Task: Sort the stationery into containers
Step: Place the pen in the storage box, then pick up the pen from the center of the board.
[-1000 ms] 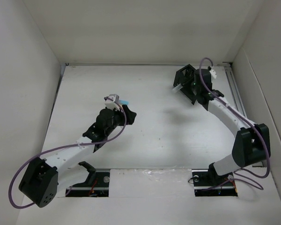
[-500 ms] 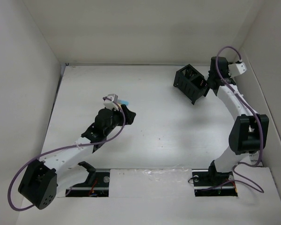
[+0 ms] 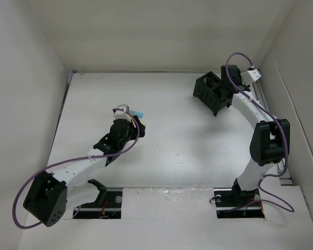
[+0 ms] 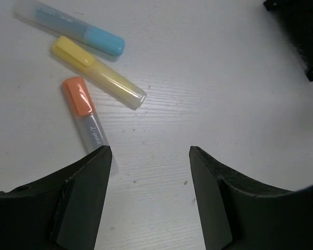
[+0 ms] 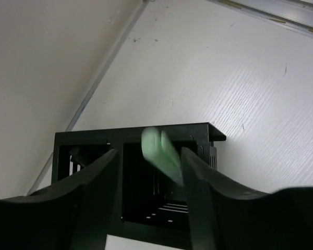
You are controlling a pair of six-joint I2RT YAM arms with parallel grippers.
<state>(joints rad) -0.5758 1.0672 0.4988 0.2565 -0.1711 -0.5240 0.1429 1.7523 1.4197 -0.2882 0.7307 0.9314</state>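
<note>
Inspector: Right gripper has swung off the top of the mesh organizer to its right side. Wrist view?
Clerk: Only there a blurred green marker shows, over a square compartment; jaws stand wider than it, not clamping.
Inspector: Left gripper?
Clerk: Jaws apart, empty, above translucent blue marker, yellow marker and orange marker on the white table.

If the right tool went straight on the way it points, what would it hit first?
Probably the blurred green marker just ahead, then an open compartment of the black mesh organizer behind it.
</note>
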